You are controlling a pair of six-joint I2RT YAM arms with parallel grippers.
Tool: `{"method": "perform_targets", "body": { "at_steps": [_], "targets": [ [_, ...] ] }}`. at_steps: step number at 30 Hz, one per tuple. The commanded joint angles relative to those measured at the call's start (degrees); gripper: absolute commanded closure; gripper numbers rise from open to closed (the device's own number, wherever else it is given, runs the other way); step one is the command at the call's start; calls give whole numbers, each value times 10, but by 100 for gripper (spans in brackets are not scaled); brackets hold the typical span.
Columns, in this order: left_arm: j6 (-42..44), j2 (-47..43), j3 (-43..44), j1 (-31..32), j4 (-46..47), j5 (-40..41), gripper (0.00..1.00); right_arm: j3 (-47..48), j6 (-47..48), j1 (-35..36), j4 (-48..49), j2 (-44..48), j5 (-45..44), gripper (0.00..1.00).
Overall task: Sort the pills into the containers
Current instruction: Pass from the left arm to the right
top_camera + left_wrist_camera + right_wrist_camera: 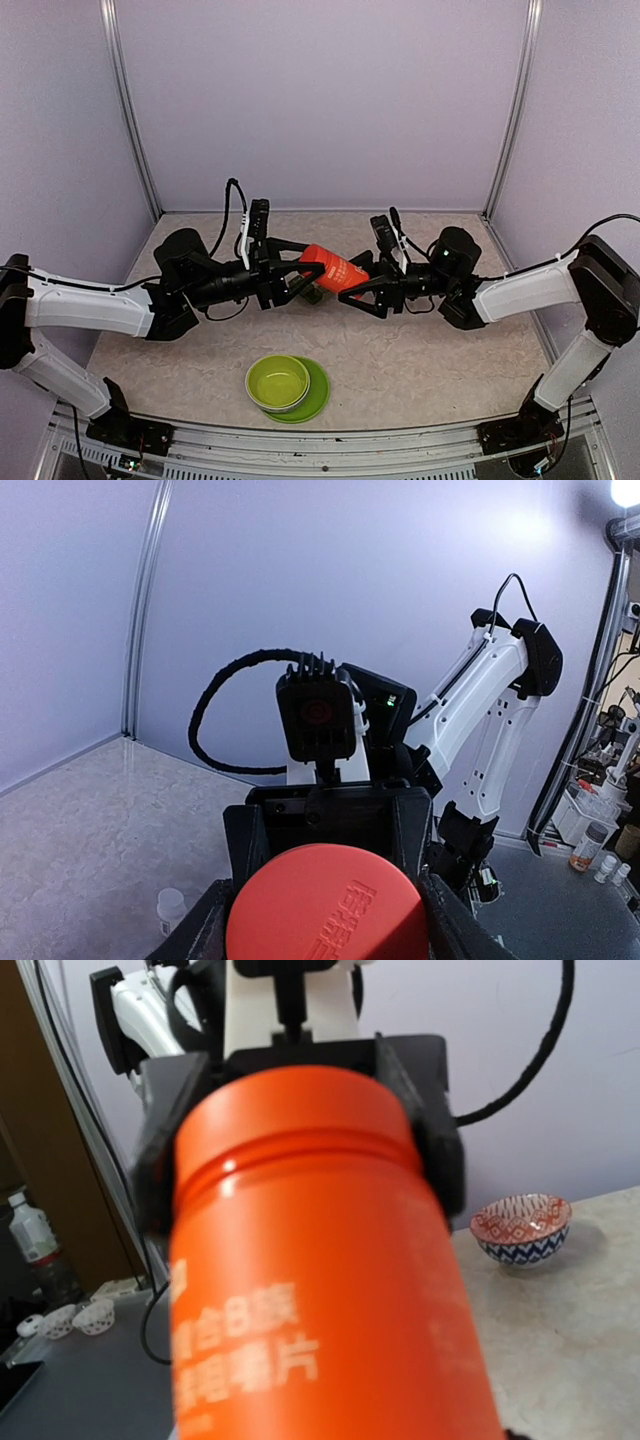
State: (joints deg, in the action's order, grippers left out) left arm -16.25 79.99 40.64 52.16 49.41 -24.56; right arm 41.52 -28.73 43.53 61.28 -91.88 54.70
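The orange-red bottle [335,268] hangs tilted above the table's middle, between both grippers. My left gripper [298,270] is shut on its cap end; in the left wrist view the red embossed cap [325,905] fills the gap between the black fingers [205,930]. My right gripper [363,283] is part open around the other end; in the right wrist view the bottle's body [310,1290] hides my own fingers. A bit of the dark green strip box [314,294] shows on the table under the bottle, mostly hidden. No pills are visible.
A lime-green bowl [278,381] sits on a green plate [318,395] near the front edge. A small patterned bowl [520,1228] stands on the table. A small white vial [170,908] stands low left. Walls enclose the back and sides.
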Motion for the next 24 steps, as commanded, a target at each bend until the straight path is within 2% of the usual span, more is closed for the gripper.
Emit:
{"method": "perform_targets", "body": {
  "at_steps": [1,7,20,23,24],
  "targets": [
    [9,-8,-8,2,36,13,77,17,-18,9,25,-16,-5,27],
    [11,-10,-14,2,37,18,78,23,-25,14,31,-23,0,36],
    [9,-6,-17,2,40,21,78,42,-29,29,34,-41,11,32],
    [9,-7,-19,2,40,24,78,42,-32,29,39,-41,10,36],
    [10,-7,-19,2,39,25,78,42,-32,29,39,-41,10,41]
  ]
}}
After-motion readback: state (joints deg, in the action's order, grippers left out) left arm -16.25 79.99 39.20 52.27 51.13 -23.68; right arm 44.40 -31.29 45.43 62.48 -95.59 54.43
